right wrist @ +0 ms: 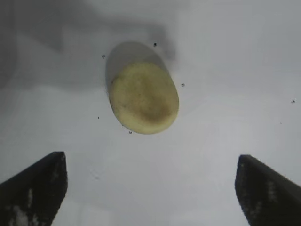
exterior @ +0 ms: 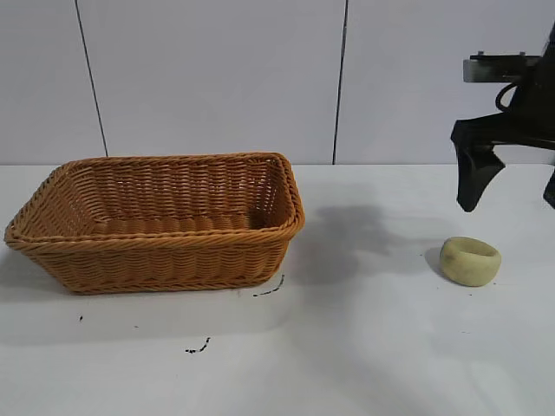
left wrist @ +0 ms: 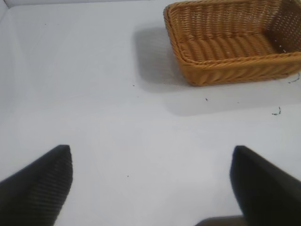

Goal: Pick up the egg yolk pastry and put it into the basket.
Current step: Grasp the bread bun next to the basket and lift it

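A: Start nearest the outside camera. What lies there?

B: Bare white bench (exterior: 364, 355) with a few dark specks just before the basket (exterior: 165, 260), the orange-brown wicker one at the left half of the bench. It stands upright with nothing showing inside it.

A: And the egg yolk pastry (exterior: 470, 261)?

B: It rests on the bench, well apart from the basket, over at the right. It is pale yellow, round, with a dented top.

A: Where is the right claw (exterior: 512, 186)?

B: It hangs in the air above the pastry and a little in front of it, not touching. In its wrist view the pastry (right wrist: 143, 96) lies ahead of the two dark fingertips (right wrist: 35, 186), which are spread wide with nothing between them.

A: The left claw (left wrist: 150, 183)?

B: It is outside the exterior view. Its own camera shows its fingers (left wrist: 40, 181) spread wide over bare bench, with the basket (left wrist: 225, 70) farther off.

A: Behind it all?

B: A pale panelled wall (exterior: 217, 78).
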`<state>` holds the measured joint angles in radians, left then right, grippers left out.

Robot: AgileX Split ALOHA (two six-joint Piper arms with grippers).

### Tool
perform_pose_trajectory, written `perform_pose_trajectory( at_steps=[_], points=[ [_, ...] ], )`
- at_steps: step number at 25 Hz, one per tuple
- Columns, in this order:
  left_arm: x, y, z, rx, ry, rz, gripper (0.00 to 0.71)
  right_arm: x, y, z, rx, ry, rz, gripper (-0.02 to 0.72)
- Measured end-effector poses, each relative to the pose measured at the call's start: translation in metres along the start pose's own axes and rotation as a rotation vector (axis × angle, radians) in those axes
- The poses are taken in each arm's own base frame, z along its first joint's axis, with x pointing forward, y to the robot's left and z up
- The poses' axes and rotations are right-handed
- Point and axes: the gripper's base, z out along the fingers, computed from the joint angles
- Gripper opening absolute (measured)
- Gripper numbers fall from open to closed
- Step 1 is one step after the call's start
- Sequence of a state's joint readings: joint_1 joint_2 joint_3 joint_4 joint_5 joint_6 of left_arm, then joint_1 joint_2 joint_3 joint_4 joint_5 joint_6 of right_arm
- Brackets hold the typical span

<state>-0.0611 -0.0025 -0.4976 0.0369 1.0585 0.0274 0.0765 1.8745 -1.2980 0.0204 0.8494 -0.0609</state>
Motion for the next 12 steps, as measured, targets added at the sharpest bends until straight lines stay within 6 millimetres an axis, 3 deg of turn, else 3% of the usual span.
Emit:
perform_pose_trajectory(
  at_steps=[12],
  points=[
    [0.0,0.0,0.0,0.0,0.0,0.0,0.693,-0.006,0.002,0.069,-0.004,0.009,0.003,0.696]
  ],
)
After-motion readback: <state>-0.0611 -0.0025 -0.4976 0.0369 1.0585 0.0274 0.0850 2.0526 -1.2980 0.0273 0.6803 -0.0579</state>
